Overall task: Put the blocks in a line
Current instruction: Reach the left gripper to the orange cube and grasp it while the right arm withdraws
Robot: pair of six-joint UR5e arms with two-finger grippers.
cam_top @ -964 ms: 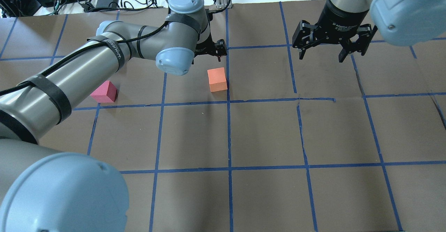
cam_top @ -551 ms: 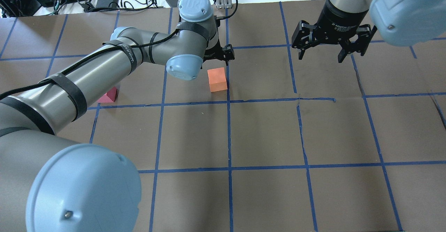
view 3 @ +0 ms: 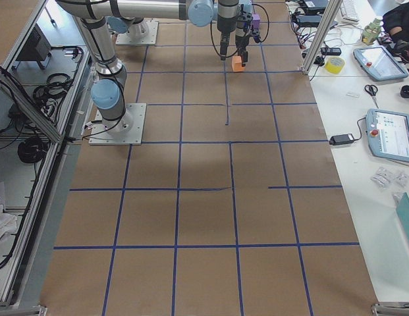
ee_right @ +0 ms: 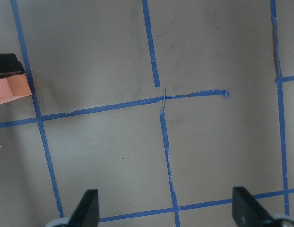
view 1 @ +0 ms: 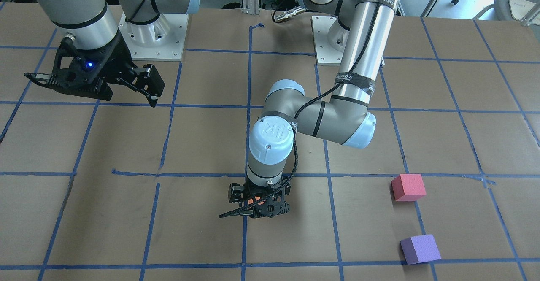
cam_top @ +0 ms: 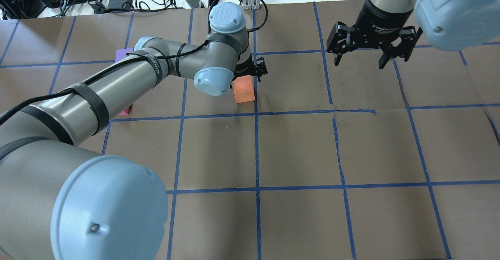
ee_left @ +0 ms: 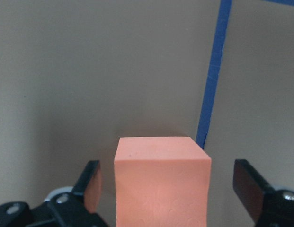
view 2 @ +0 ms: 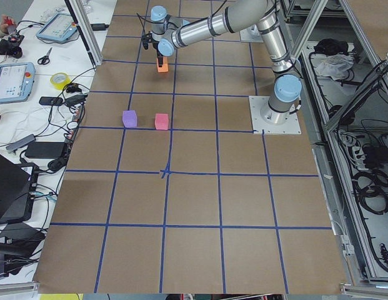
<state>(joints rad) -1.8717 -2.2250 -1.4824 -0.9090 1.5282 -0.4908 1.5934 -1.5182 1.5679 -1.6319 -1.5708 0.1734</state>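
My left gripper (view 1: 259, 203) stands over the orange block (ee_left: 161, 182), fingers (ee_left: 92, 182) spread to either side of it. The block rests on the brown table (view 1: 202, 137), just beside a blue tape line (ee_left: 213, 80). The pinkish-red block (view 1: 408, 187) and the purple block (view 1: 420, 249) sit well apart from it. My right gripper (cam_top: 359, 61) hangs spread above the table.
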